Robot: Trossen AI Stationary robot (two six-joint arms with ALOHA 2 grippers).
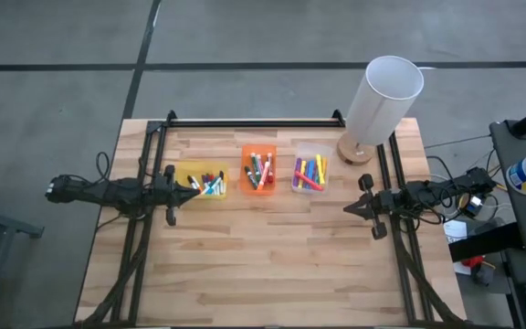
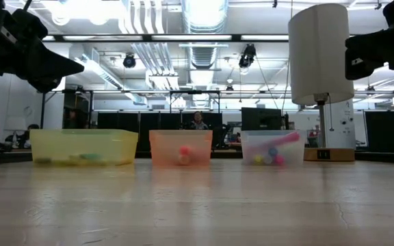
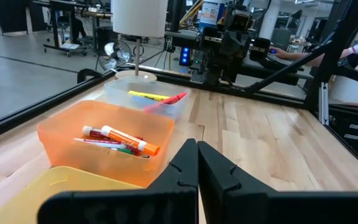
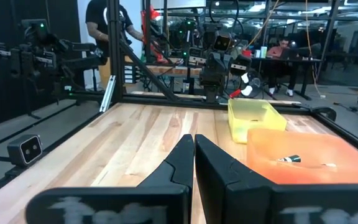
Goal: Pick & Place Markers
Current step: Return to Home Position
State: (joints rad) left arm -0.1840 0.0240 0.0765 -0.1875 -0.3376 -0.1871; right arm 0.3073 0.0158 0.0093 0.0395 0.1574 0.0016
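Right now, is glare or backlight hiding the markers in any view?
Low view: ceiling lights backlight it; the arms read as dark silhouettes, the markers only as faint shapes through the bins. High view: evenly lit, no glare on the bins. Left wrist view: orange bin plainly lit.
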